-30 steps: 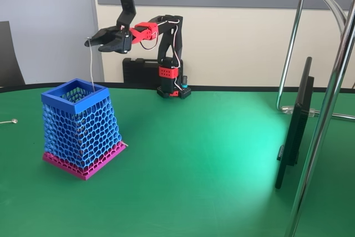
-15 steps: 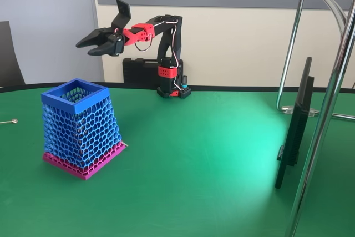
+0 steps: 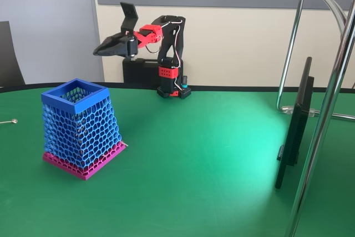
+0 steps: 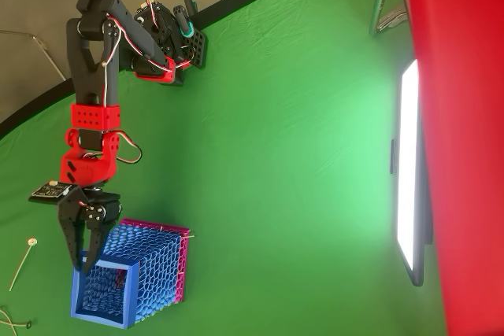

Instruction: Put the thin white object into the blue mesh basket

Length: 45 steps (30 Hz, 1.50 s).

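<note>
Low front view; overhead view, sideways.

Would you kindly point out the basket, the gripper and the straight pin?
basket (image 3: 53, 97), fixed view, front of its blue rim.
gripper (image 3: 99, 52), fixed view, between its fingertips.
pin (image 4: 21, 264), overhead view, middle of its shaft.

No readable text, labels, brands or numbers anywhere in either view.

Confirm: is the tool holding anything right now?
No. In the fixed view the tool hangs above the basket with nothing between its fingers.
</note>
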Tool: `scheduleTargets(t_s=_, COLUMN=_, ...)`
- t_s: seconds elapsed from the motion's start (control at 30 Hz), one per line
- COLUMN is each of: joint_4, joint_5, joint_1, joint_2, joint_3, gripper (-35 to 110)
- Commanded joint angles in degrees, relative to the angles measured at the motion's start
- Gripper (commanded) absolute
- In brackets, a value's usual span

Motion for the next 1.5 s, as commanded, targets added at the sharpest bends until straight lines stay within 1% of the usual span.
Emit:
scheduleTargets(t_s=0.0, joint_4=-1.1, joint_5=3.1, joint_1=-1.9, joint_2=5.0, joint_3=3.7, gripper=1)
scheduleTargets(t_s=0.1, joint_4=-1.1, joint_5=6.9, joint_1=-4.1, joint_2=8.2, joint_3=9.3, gripper=1)
scheduleTargets(t_s=0.23, joint_4=-1.1, joint_5=19.5, joint_1=-6.3, joint_2=12.2, joint_3=14.8, gripper=1)
scheduleTargets(t_s=0.33, joint_4=-1.1, joint_5=27.2, joint_1=-8.4, joint_2=15.8, joint_3=19.9, gripper=1)
scheduleTargets(t_s=0.57, joint_4=0.1, joint_5=40.7, joint_1=-15.8, joint_2=27.5, joint_3=36.7, gripper=1)
scheduleTargets(t_s=0.6, joint_4=1.4, joint_5=43.7, joint_1=-16.9, joint_2=29.4, joint_3=38.5, gripper=1)
scheduleTargets(t_s=0.77, joint_4=17.1, joint_5=59.4, joint_1=-21.2, joint_2=37.7, joint_3=41.0, gripper=1)
scheduleTargets(t_s=0.87, joint_4=22.1, joint_5=67.1, joint_1=-23.4, joint_2=42.5, joint_3=43.2, gripper=1)
scheduleTargets(t_s=1.07, joint_4=26.1, joint_5=75.1, joint_1=-27.9, joint_2=53.9, joint_3=50.2, gripper=1)
scheduleTargets(t_s=1.13, joint_4=27.7, joint_5=76.4, joint_1=-28.7, joint_2=57.3, joint_3=52.0, gripper=1)
scheduleTargets(t_s=1.27, joint_4=35.2, joint_5=80.0, joint_1=-29.2, joint_2=63.8, joint_3=53.8, gripper=1)
scheduleTargets(t_s=1.47, joint_4=44.6, joint_5=80.9, joint_1=-31.3, joint_2=70.7, joint_3=54.2, gripper=1)
